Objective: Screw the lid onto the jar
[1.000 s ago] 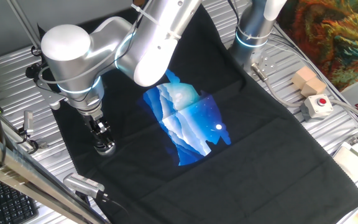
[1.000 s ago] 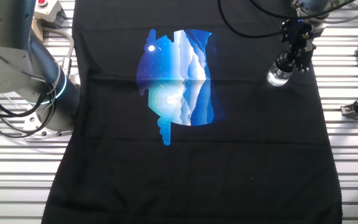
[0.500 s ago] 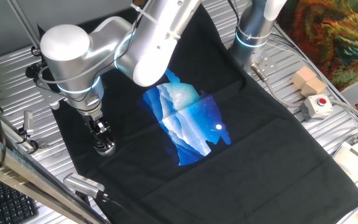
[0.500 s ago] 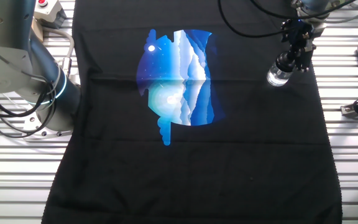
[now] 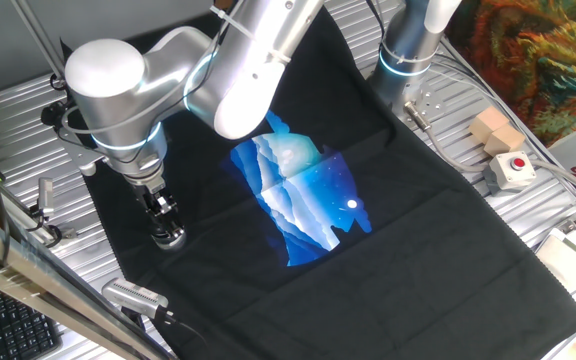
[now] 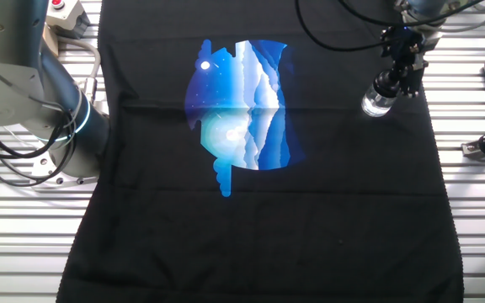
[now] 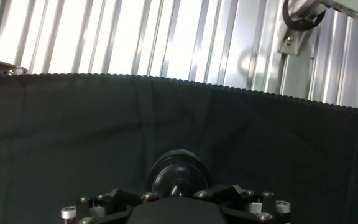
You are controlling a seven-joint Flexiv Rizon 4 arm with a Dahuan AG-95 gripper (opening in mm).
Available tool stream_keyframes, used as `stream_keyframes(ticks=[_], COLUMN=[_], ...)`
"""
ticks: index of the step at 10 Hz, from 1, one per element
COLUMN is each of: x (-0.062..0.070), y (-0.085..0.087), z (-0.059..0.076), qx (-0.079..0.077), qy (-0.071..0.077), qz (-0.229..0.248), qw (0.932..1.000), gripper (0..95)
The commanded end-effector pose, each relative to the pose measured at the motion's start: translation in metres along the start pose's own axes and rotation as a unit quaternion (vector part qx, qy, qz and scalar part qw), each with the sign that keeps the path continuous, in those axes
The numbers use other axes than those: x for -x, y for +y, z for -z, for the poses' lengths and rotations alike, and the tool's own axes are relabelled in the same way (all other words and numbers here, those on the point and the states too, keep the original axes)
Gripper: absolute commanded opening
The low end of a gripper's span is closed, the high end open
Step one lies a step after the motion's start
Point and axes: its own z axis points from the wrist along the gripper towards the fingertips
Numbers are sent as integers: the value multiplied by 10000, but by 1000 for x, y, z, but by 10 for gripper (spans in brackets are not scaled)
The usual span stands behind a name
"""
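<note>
Hand view: two-finger gripper hangs open and still, holding nothing, near black cloth's edge.

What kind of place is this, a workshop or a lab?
Most likely a robotics lab. A robot arm works at a slatted metal table covered with a black cloth, with a red-buttoned box and cables nearby.

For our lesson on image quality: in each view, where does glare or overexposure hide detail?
Hand view: the slatted table is blown out white. One fixed view: highlights glare on the arm's shell. The other fixed view: the jar glints, outline unclear.
</note>
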Motion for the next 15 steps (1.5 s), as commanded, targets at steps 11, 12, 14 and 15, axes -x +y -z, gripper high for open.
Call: stream_keyframes(ticks=[11,12,14,15], x=[0,0,0,0], y=[0,0,0,0], z=[0,0,0,0], qx=[-8,-33,-49,-60], qy=[8,15,31,45], qz=[-45,-53,-133,-165], qw=[10000,10000,9999,9998], gripper=[950,950,760,760])
